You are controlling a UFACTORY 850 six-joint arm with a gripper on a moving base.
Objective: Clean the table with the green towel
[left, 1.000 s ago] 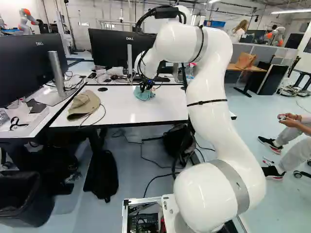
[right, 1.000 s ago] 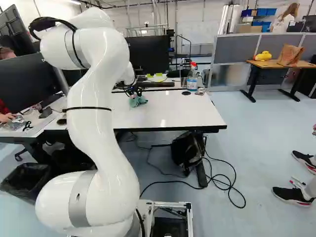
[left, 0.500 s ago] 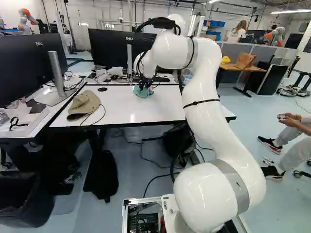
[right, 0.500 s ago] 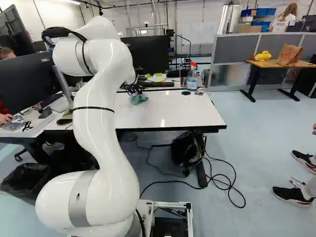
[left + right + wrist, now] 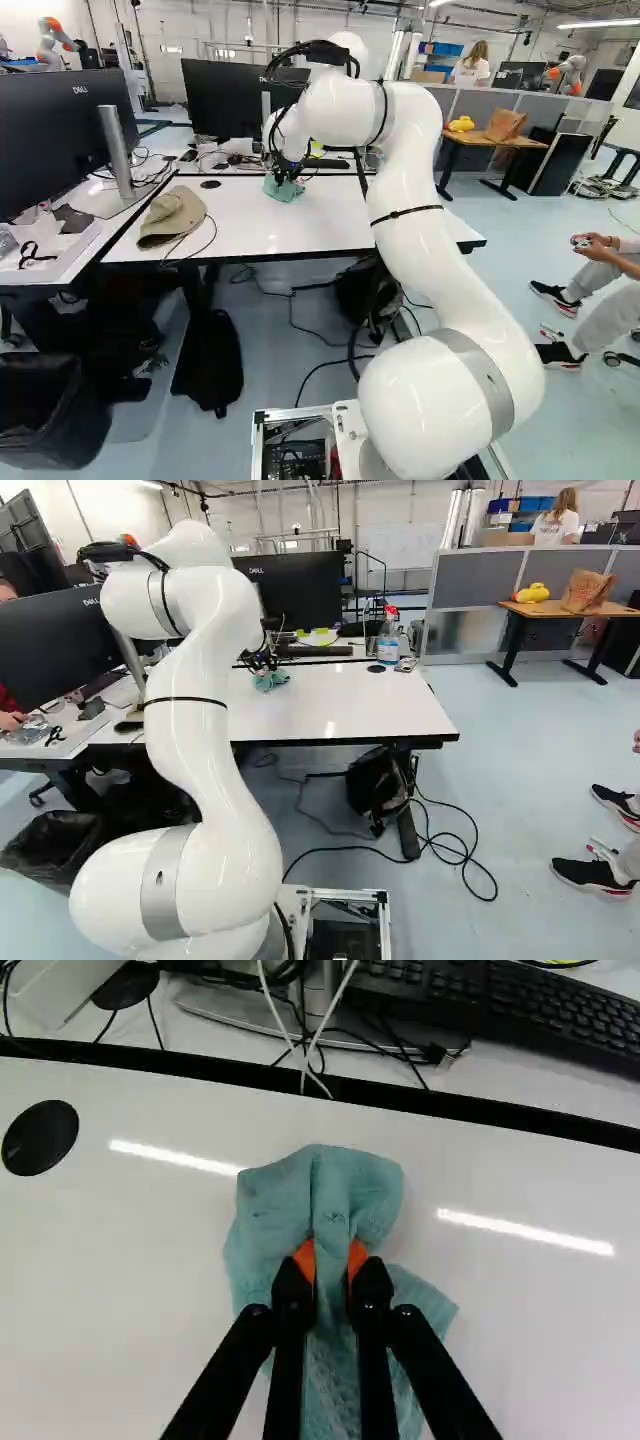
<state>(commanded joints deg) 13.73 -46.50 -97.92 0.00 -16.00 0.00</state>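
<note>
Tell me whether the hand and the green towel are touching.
Touching. The wrist view shows it: the hand pinches a raised fold of the green towel, with an orange pad against each side.

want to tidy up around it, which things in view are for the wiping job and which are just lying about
For the job:
green towel, gripped
pincer, shut on it
white table, to be cleaned

Just lying about:
tan cap, on that table
keyboard, on the desk behind
spray bottle, perhaps cleaner, but not in use
</note>
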